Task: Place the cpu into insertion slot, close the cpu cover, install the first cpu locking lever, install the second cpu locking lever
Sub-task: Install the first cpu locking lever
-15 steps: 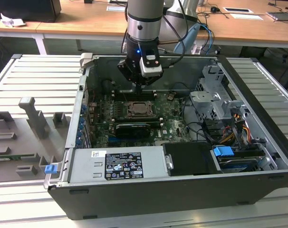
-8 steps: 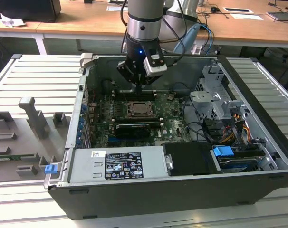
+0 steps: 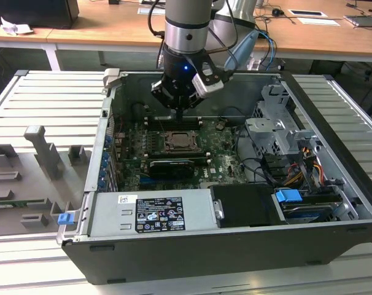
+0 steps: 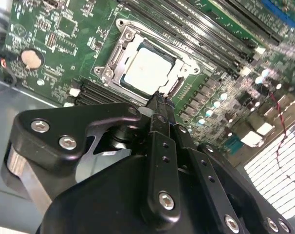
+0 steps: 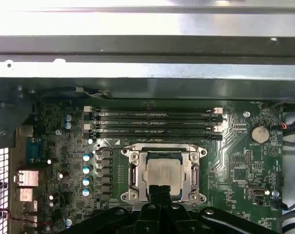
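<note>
the cpu sits flat in the insertion slot, about the middle of the exterior view. the cpu cover looks folded down round it, with its window framing the chip.

the gripper hangs right over the socket, fingers pinched together with nothing between them. in both wrist views the tip is just beside the cover's rim, and i can't tell if it's touching.

my read is we're at the lever stage, though i can't make out whether either lever is hooked. i'd keep that closed tip on the lever wire only, follow its arc, and stay off the chip and the green board.

room is tight in the exterior view:
- memory slots just above the socket, case wall beyond them
- long black card just below
- drive cage toward the exterior view's right

straight up looks open.
</note>
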`<state>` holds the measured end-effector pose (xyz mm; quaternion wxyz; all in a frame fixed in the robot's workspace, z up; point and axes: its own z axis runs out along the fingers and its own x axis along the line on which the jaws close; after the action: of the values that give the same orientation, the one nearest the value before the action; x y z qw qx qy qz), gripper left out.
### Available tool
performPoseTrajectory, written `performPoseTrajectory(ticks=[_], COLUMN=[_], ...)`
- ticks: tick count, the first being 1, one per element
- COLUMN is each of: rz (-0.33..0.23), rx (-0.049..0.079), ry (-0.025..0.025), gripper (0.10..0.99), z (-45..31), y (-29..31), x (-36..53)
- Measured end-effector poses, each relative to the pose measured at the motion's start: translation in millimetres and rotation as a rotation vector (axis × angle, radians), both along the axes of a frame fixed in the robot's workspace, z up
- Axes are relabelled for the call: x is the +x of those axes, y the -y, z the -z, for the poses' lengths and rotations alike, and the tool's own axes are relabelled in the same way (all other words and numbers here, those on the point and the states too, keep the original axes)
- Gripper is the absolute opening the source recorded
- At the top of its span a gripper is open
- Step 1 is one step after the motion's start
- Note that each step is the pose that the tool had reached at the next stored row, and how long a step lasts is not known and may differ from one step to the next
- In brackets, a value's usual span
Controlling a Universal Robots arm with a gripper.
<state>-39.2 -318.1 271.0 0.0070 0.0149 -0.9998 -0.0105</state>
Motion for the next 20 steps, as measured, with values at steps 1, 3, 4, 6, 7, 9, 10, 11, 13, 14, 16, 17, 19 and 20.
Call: performPoseTrajectory(ticks=[1, 3, 4, 6, 7, 9, 10, 11, 13, 14, 16, 17, 19, 20], rz=[-0.013, -0.060, -0.106, -0.221, -0.222, -0.214, -0.180, -0.156, -0.107, -0.080, -0.051, -0.039, -0.014, -0.005], rx=[0.000, 0.000, 0.000, 0.000, 0.000, 0.000, 0.000, 0.000, 0.000, 0.000, 0.000, 0.000, 0.000, 0.000], ry=[0.0000, 0.0000, 0.0000, 0.0008, 0.0019, 0.0021, 0.0020, 0.0019, 0.0020, 0.0020, 0.0019, 0.0019, 0.0020, 0.0020], gripper=[0.106, 0.106, 0.106, 0.106, 0.106, 0.106, 0.106, 0.106, 0.106, 0.106, 0.106, 0.106, 0.106, 0.106], z=[0.0, 0.1, 0.3, 0.6, 0.8, 0.8, 1.0, 1.2, 1.8, 2.0, 2.2, 2.3, 2.4, 2.4], y=[0.0, 0.0, 0.0, 0.0, 0.0, -0.1, 0.0, 0.0, 0.0, 0.0, 0.0, 0.0, 0.0, 0.0], x=[-0.2, -0.6, -0.7, -0.9, -4.5, -14.4, -14.6, -14.6, -14.6, -14.6, -14.6, -14.6, -14.6, -14.6])
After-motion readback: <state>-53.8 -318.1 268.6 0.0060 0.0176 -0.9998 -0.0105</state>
